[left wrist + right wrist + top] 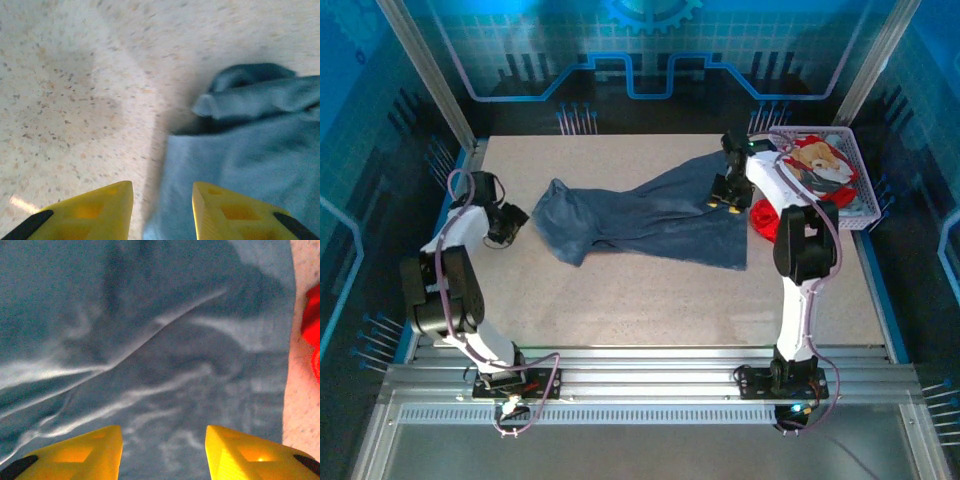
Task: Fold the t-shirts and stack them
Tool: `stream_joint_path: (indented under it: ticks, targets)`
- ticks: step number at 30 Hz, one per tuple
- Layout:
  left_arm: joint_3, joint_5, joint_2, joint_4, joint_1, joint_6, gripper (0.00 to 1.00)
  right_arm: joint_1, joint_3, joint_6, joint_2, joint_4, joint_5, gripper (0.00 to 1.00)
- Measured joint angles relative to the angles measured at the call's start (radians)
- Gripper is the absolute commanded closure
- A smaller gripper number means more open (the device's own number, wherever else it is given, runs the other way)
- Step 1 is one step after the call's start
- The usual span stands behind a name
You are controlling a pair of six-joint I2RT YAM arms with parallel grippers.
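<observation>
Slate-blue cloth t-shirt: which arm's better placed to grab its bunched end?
Left. Open left gripper hovers at the bunched end of the slate-blue cloth t-shirt; right gripper is over the opposite end, by the lilac mesh basket.

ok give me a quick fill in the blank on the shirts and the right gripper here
1. The blue t-shirt lies spread on the ____.
2. The red t-shirt sits partly in the lilac ____.
3. The right gripper is over the blue t-shirt, jaws ____.
Missing words: table; basket; open.
</observation>
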Motion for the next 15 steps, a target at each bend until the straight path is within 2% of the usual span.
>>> stream_joint_path:
  ticks: [6,15]
  targets:
    - [0.004,0.085,0.161,0.060,-0.020,-0.012,0.58,0.002,-0.236,0.047,-0.140,0.070,-0.068,0.47]
    - [0.039,0.109,0.204,0.105,-0.058,-0.011,0.56,-0.015,-0.422,0.072,-0.262,0.110,-0.091,0.47]
